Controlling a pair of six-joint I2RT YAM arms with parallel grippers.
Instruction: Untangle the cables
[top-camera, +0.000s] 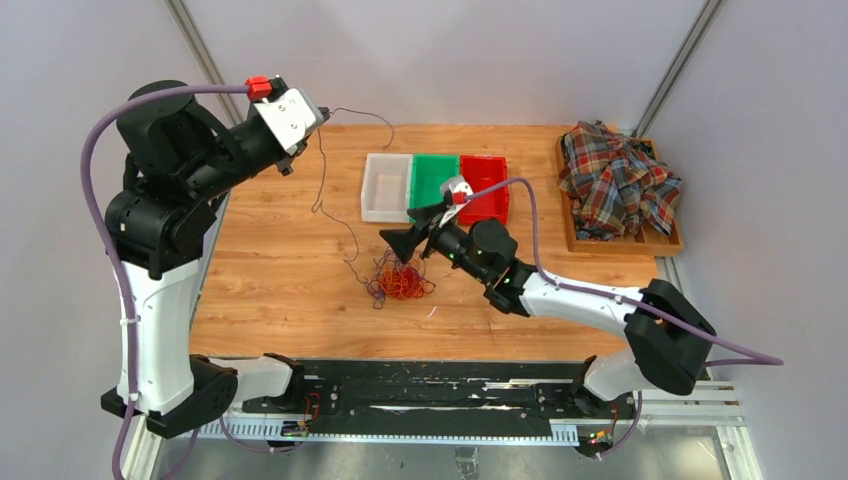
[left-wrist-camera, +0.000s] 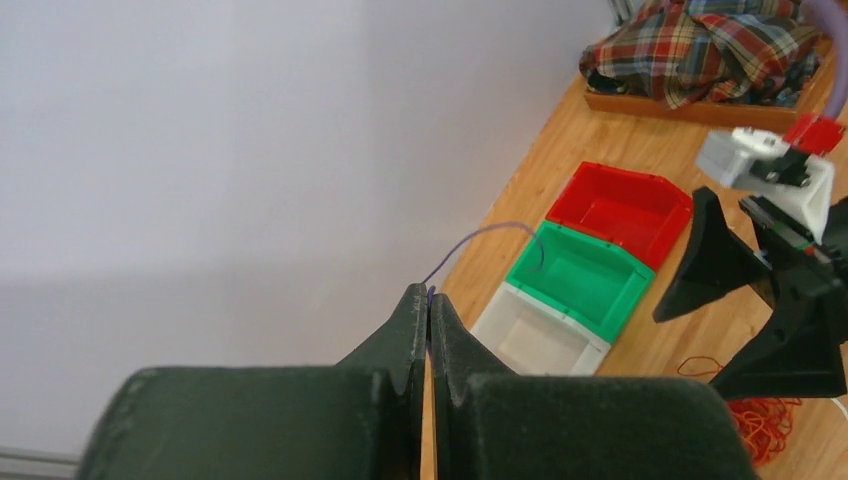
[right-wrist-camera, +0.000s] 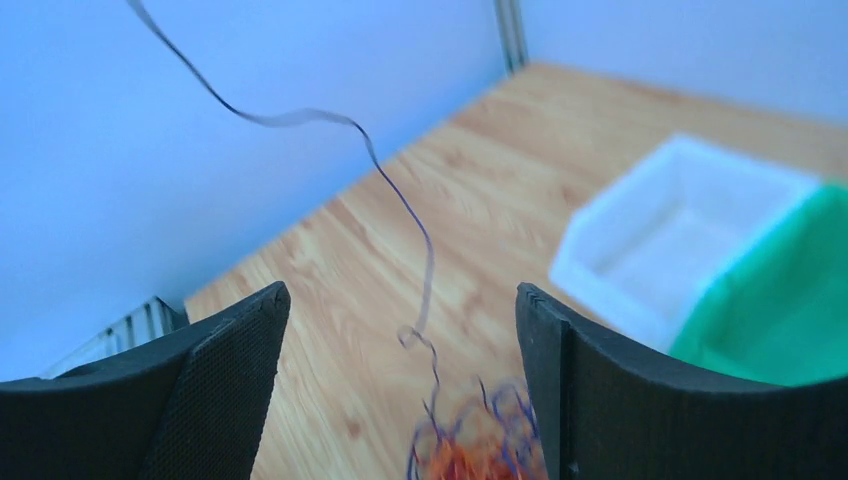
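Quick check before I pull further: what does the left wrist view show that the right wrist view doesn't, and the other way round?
Left wrist only: the left gripper shut on the purple cable, the red bin, and the plaid shirt heaped in its wooden tray. Right wrist only: the purple cable's wavy run down to the cable bunch. Both: the open right gripper, the purple cable, part of the cable bunch, the white bin and the green bin.

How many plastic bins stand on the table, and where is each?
3, in a row at the far side of the table: white bin left, green bin middle, red bin right, as the top view shows them. No more appear hidden.
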